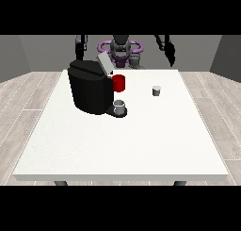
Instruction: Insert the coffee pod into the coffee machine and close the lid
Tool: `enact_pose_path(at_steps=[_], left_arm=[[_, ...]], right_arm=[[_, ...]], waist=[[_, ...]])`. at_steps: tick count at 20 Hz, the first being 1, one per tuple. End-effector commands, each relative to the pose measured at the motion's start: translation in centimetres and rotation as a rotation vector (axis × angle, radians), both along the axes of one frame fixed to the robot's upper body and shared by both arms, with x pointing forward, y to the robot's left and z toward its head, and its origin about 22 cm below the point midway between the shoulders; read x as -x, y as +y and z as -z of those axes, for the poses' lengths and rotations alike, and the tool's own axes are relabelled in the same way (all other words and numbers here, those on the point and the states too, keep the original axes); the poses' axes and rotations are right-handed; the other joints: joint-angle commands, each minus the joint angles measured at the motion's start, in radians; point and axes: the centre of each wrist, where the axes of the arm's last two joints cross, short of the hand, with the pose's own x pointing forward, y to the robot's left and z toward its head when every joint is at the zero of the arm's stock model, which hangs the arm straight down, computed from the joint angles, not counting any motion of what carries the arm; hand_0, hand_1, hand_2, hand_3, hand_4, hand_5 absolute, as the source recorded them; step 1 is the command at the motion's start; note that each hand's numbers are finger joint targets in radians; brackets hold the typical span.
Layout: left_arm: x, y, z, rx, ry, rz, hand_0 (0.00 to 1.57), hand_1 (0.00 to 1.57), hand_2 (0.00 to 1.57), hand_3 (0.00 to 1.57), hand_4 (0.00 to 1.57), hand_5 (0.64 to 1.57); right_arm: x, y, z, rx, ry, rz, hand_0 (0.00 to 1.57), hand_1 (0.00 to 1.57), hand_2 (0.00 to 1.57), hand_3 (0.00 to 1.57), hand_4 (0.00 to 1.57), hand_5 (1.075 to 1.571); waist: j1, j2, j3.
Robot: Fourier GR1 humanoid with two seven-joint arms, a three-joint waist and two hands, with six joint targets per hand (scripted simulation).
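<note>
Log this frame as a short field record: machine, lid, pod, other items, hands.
machine: black coffee machine, on the white table, view's left of centre
lid: grey lid raised, tilted
pod: small grey coffee pod on the table, right of the machine, untouched
cup: grey cup on the machine's base
red part: red cylinder at the machine's front
hands: hand at the view's right raised, away from pod; hand at the view's left behind machine

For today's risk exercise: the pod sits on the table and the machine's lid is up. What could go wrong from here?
1. The coffee pod is small and stands alone, so the hand at the view's right might tip it when grasping.
2. A grey cup stands on the coffee machine's base; an approaching arm could knock it.
</note>
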Motion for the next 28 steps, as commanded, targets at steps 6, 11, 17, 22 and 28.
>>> enact_pose_path(at_steps=[6,11,17,22,28], left_arm=[[1.2,-1.2,1.1,0.063,-0.143,0.169,0.00,0.00,0.00,0.00,0.32,1.571],[-0.8,2.9,-1.4,-0.156,-0.108,0.160,0.00,0.00,0.00,0.00,0.00,1.571],[-4.0,6.2,-0.8,-0.143,-0.014,0.116,0.00,0.00,0.00,0.00,0.00,1.571],[-6.3,8.6,-1.7,-0.246,0.007,0.068,0.00,0.00,0.00,0.00,0.00,1.571],[-8.4,9.0,-1.0,-0.251,0.047,0.050,0.00,0.00,0.00,0.00,0.00,1.571]], right_arm=[[1.2,-2.3,1.8,-0.041,0.025,0.034,0.00,0.00,0.00,0.00,0.13,1.571],[0.1,-1.1,0.4,-0.112,-0.121,0.178,0.00,0.00,0.00,0.00,0.18,1.571],[-0.1,2.0,-1.0,-0.129,-0.172,0.100,0.00,0.00,0.00,0.00,0.16,1.571],[-1.2,2.7,-2.7,-0.112,-0.227,0.051,0.00,0.00,0.00,0.00,0.19,1.571],[-3.4,2.5,-4.5,-0.131,-0.259,0.063,0.00,0.00,0.00,0.00,0.28,1.571]], waist=[[-0.047,-0.034,0.0297],[-0.102,-0.029,0.0297],[-0.174,0.035,0.0292],[-0.222,0.111,0.0290],[-0.211,0.168,0.0290]])
